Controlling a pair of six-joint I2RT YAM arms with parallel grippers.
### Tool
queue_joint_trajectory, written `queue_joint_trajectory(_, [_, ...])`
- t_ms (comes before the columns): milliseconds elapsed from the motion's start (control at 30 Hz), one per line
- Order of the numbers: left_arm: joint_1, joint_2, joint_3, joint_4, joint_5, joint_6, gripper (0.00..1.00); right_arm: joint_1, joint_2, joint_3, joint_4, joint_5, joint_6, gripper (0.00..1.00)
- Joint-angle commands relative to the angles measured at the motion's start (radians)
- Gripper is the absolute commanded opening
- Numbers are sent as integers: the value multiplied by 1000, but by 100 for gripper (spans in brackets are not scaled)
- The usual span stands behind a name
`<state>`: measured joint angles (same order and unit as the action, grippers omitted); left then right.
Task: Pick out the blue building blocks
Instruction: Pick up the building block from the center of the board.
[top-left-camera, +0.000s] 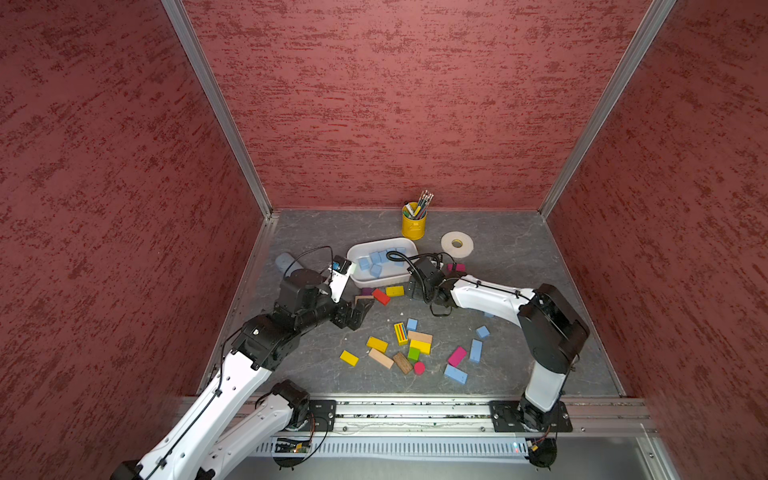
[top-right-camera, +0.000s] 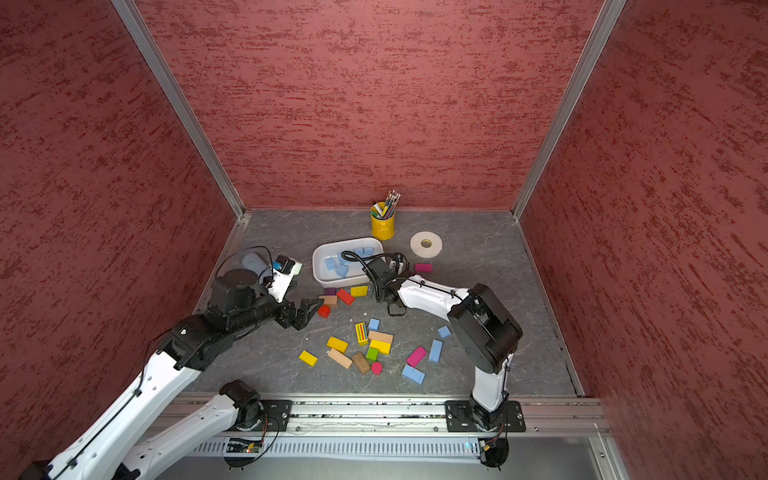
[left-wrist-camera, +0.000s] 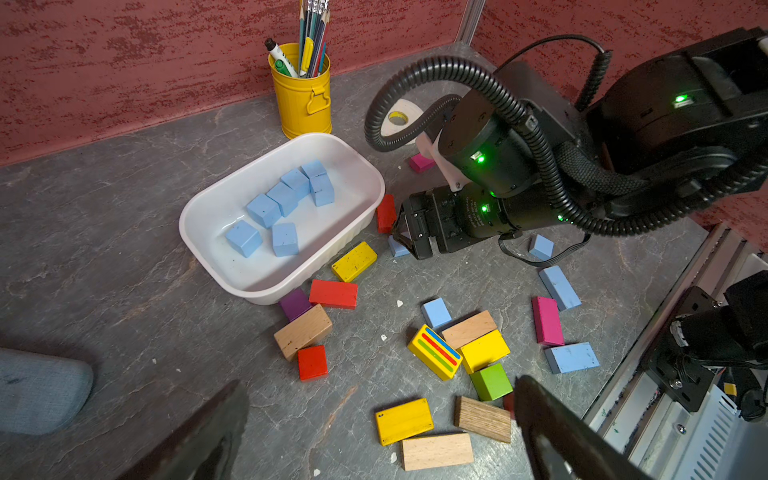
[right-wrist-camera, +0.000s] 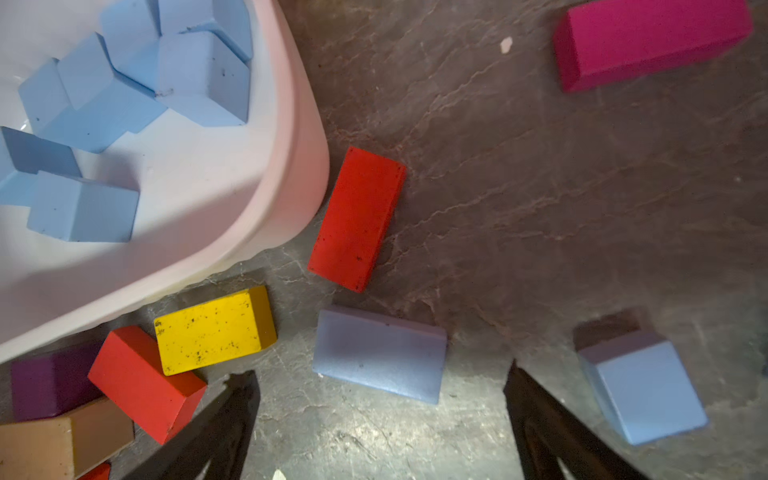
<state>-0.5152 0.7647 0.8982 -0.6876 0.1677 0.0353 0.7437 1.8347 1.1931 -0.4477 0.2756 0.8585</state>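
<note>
No word, brand, number or sign can be read here. The only trace of writing is a short line of small white lettering on the black motor housing just behind the right gripper. It shows in the left wrist view and is too small and blurred to make out.
</note>
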Motion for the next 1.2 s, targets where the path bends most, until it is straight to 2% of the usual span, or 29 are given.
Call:
queue_joint_trajectory(0, [6,-8,-7,16,12,14,100,9,27,38,-27,39,34,92])
queue_joint_trajectory(367, [6,-10,-7,15,13,14,100,25,95,91,-54,48,49,86])
queue_joint_trajectory(633, [6,-8,-6,13,11,15,100,32,134,110,-68,68,60,78])
queue_joint_trajectory(1167, [7,-10,-7,13,10,15,100,33,184,140,-82,87,56,71])
